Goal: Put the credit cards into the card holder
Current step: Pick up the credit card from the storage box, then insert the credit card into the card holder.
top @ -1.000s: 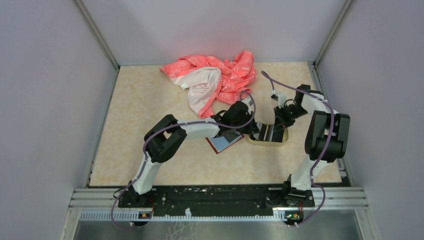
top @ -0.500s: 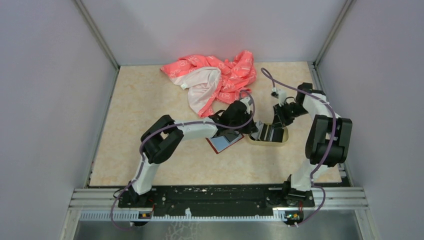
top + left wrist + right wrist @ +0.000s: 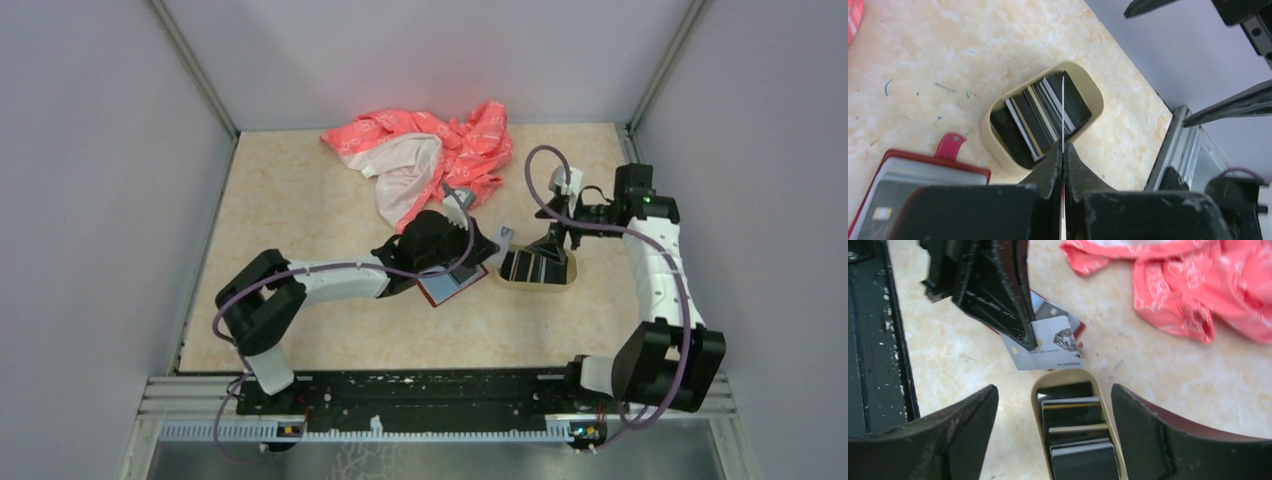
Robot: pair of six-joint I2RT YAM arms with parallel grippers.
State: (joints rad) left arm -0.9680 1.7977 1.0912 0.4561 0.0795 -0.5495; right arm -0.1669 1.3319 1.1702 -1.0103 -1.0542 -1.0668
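Credit cards [image 3: 1040, 117] lie overlapped in one oval beige tray [image 3: 987, 131]. At least four are dark with pale edges, but I cannot tell the exact number. One more, a silver card [image 3: 1050, 350], is out of the tray, pinched near a corner by the left fingers [image 3: 1008, 310], which are clamped tight on it. One dark red card holder [image 3: 923, 175] lies open on the bench [image 3: 923, 60] just beside the tray, its red snap tab toward the tray. One pink-and-white cloth [image 3: 430, 160] is bunched at the far side of the bench, well apart.

The left wrist view shows the silver card only edge-on, as a thin pale line above the tray. The right wrist view shows its printed face, raised in front of the card holder.

From above, the left arm stretches low and long across the bench toward the right, its wrist over the card holder. The right arm rises along the right side and bends inward. The right fingers [image 3: 958, 425] are spread wide, hold nothing, and hover over the far end of the tray.
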